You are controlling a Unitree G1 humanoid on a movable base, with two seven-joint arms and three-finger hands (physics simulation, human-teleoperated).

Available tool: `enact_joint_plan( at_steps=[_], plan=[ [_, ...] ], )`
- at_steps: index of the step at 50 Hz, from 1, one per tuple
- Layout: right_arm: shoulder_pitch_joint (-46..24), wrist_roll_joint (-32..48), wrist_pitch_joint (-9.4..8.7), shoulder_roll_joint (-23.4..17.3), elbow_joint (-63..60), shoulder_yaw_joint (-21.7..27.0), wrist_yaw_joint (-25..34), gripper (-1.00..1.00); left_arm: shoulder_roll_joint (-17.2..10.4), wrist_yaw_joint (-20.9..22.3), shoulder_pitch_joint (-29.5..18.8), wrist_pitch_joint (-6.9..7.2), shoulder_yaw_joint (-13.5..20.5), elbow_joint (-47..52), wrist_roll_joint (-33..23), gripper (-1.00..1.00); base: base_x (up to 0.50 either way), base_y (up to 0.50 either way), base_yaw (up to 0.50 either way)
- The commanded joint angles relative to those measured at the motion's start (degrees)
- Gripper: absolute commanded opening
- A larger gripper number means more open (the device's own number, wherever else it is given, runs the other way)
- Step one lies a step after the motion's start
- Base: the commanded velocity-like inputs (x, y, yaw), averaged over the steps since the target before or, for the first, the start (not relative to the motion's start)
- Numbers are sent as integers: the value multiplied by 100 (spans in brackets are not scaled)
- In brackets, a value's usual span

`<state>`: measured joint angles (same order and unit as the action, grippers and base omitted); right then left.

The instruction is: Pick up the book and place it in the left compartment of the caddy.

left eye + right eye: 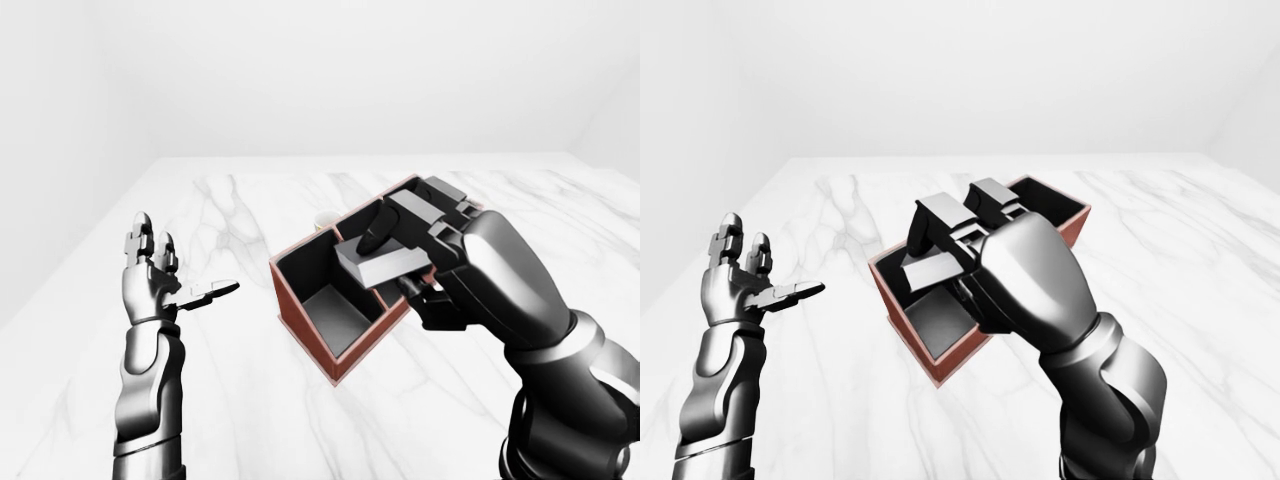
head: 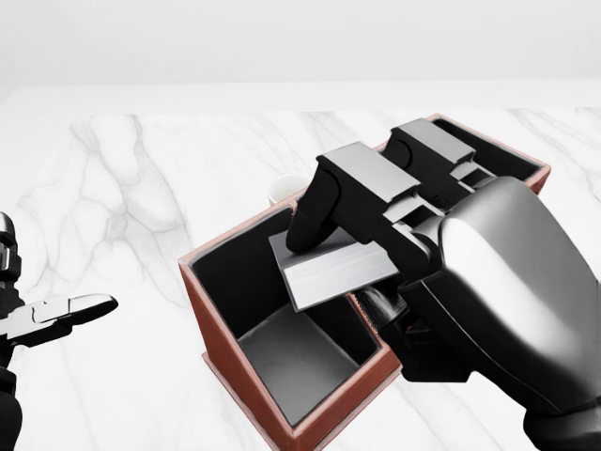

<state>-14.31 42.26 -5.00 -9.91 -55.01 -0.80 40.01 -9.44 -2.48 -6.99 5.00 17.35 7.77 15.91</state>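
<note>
Slab-like grey book (image 2: 333,268) over boxy red-brown caddy (image 2: 246,402)

One book (image 2: 333,268); one caddy (image 2: 282,413); one cup (image 2: 282,191)

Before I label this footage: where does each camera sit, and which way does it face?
Left-eye view: on the head, facing down over the marble table; shows the caddy, open left hand, right hand gripping the book.
Head view: on the head, closer on the caddy; right hand fills it, only left fingertips show.
Right-eye view: on the head, same scene shifted; both arms show.
All three share caddy and book; a white object shows beyond.
</note>
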Motion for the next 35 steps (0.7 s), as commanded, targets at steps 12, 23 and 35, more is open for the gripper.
enact_joint_plan(
  at_steps=[12,23,35],
  plan=[
    [192,-1944,0,-75,36,61,-1,-100,-6,-3,-21,0,-5,-40,-6,100,0,0,0],
    [395,-3957,0,-348,241,524,-1,-100,-2,2,11,0,13,19,5,100,0,0,0],
    [683,-4839,0,-473,792,873,-1,-100,26,-2,16,0,-20,1,-40,100,0,0,0]
  ],
)
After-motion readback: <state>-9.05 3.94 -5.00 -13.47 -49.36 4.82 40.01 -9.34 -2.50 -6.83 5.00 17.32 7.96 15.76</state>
